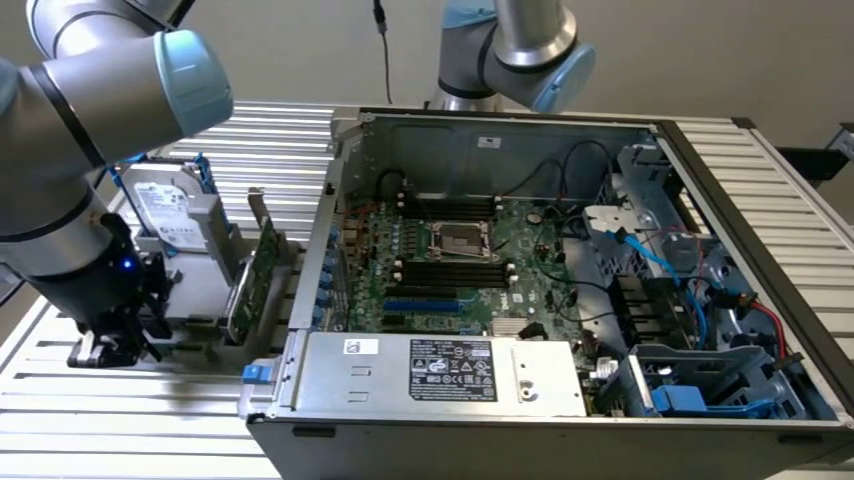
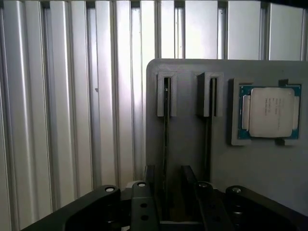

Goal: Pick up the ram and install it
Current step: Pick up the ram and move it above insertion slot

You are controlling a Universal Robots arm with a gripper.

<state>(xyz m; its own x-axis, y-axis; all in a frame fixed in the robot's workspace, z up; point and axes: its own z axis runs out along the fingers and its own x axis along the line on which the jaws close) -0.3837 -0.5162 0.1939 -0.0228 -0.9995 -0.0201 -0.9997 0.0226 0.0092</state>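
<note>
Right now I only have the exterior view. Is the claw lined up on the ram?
Observer: Yes. In the wrist view the claw straddles the ram, which stands on edge in a slot of a grey holder.
Operator: Closed on it?
Observer: No, open; a gap shows on each side of the stick.
Operator: Anything close by?
Observer: A second ram stands in the next slot, between this one and a CPU.

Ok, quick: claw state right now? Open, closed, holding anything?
Claw: open, its fingers either side of the ram standing in the grey holder; not gripping it yet.
</note>
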